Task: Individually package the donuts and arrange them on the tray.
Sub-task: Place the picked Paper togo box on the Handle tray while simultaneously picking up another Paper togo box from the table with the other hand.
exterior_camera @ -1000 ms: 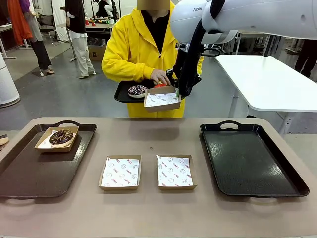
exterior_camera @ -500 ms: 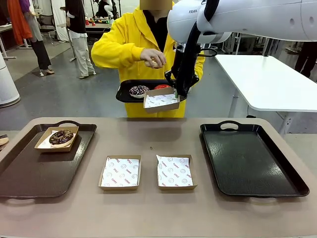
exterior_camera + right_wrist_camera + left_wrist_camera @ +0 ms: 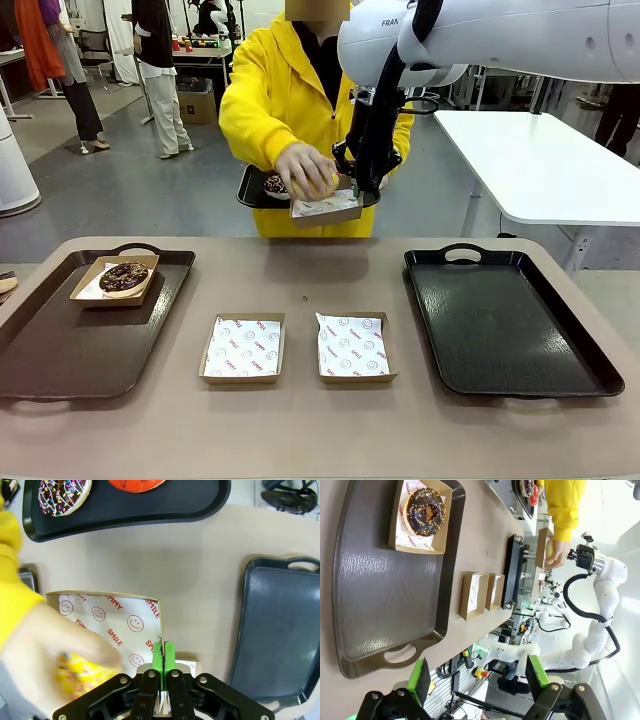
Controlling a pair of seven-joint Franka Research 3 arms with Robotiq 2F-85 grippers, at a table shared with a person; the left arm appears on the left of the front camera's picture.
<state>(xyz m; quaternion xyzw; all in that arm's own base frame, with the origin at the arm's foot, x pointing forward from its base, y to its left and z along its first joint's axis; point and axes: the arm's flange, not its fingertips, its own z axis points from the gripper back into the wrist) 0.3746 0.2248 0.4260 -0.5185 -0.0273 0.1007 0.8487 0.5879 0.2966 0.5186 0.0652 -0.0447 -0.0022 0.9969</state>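
Note:
My right gripper (image 3: pixel 360 188) (image 3: pixel 163 655) is shut on the edge of a paper-lined cardboard box (image 3: pixel 326 206) (image 3: pixel 117 622), held in the air at the table's far side. A person's hand (image 3: pixel 305 170) holds the yellow-iced donut (image 3: pixel 80 672) over that box. The sprinkled chocolate donut (image 3: pixel 62 495) and the red donut (image 3: pixel 137 484) lie on a small black tray (image 3: pixel 250 192) that the person holds. The dark chocolate donut (image 3: pixel 124 277) (image 3: pixel 425 511) sits boxed on the left tray (image 3: pixel 60 340). My left gripper (image 3: pixel 477 680) is open above that tray's handle end.
Two paper-lined boxes (image 3: pixel 243 347) (image 3: pixel 352 347) without donuts stand side by side at the table's middle front. A bare black tray (image 3: pixel 505 320) lies at the right. A white table (image 3: pixel 540 160) stands behind at the right.
The person's hand rose from the small tray with the yellow donut, then came down over the box in my right gripper. Both arms stayed almost still.

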